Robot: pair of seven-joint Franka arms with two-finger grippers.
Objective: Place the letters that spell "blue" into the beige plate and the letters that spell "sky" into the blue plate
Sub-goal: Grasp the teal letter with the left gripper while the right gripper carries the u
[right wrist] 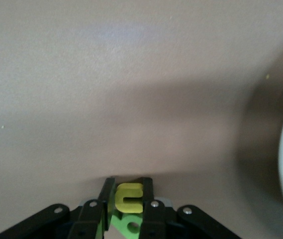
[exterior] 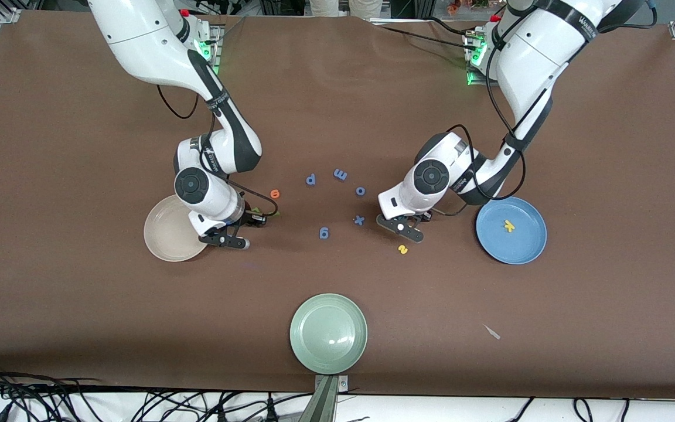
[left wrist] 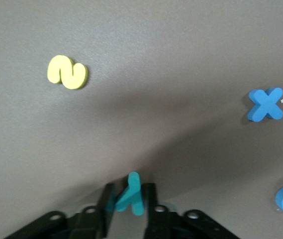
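Note:
My left gripper (left wrist: 130, 191) is shut on the teal y (left wrist: 131, 196), low over the table beside the blue x (left wrist: 265, 104). The yellow s (exterior: 402, 249) lies just nearer the front camera than that gripper (exterior: 401, 228). A yellow k (exterior: 508, 225) lies in the blue plate (exterior: 525, 243). My right gripper (right wrist: 129, 186) is shut on the yellow u (right wrist: 129, 197), with the green b (right wrist: 121, 223) right under the hand. This gripper (exterior: 226, 239) sits at the beige plate's (exterior: 164, 234) edge. The orange e (exterior: 275, 193) lies on the table nearby. The l is hidden.
Blue letters lie mid-table: p (exterior: 310, 179), m (exterior: 340, 174), o (exterior: 360, 190), x (exterior: 359, 220) and g (exterior: 324, 233). A pale green plate (exterior: 328, 333) stands near the table's front edge. A small grey scrap (exterior: 492, 332) lies toward the left arm's end.

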